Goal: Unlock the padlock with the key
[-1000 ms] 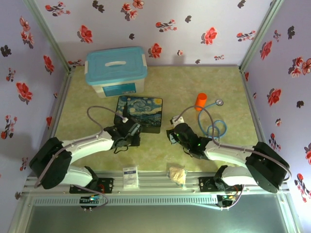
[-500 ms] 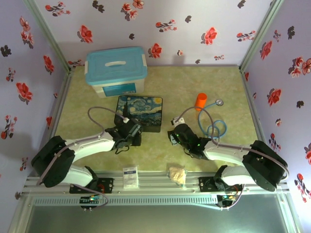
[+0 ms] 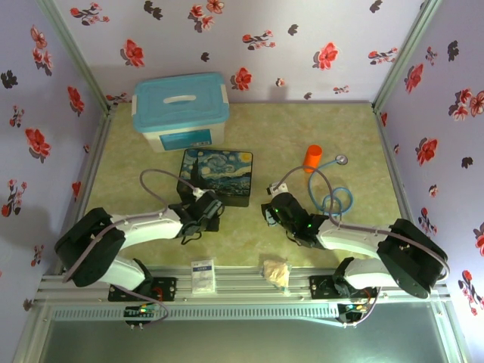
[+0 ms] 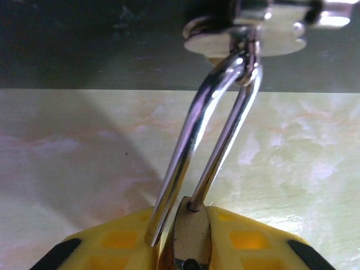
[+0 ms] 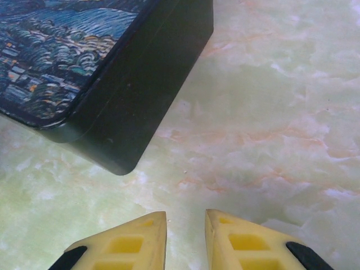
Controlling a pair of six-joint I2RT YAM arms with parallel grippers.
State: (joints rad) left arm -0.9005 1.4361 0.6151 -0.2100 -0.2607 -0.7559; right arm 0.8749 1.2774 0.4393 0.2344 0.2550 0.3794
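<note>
The padlock's brass body (image 4: pixel 192 233) is pinched between my left gripper's (image 4: pixel 181 228) yellow fingers (image 4: pixel 112 242). Its silver shackle (image 4: pixel 226 132) rises to a metal ring (image 4: pixel 247 39) on the dark painted box (image 3: pixel 219 172). One shackle leg sits in the body; the other ends free beside it. From above, the left gripper (image 3: pixel 206 206) is at the box's front edge. My right gripper (image 5: pixel 185 239) hovers slightly open over bare table near the box's corner (image 5: pixel 121 160), holding nothing, and is seen from above (image 3: pixel 269 209) right of the box. The key is hidden.
A white bin with a blue lid (image 3: pixel 181 111) stands at the back left. An orange cylinder (image 3: pixel 313 157) and a coiled blue stethoscope (image 3: pixel 336 198) lie right of the box. A white card (image 3: pixel 203 276) and a crumpled scrap (image 3: pixel 276 271) rest on the front rail.
The left arm has lowered a little at the box's front edge, still gripping the padlock. The right arm has barely shifted.
</note>
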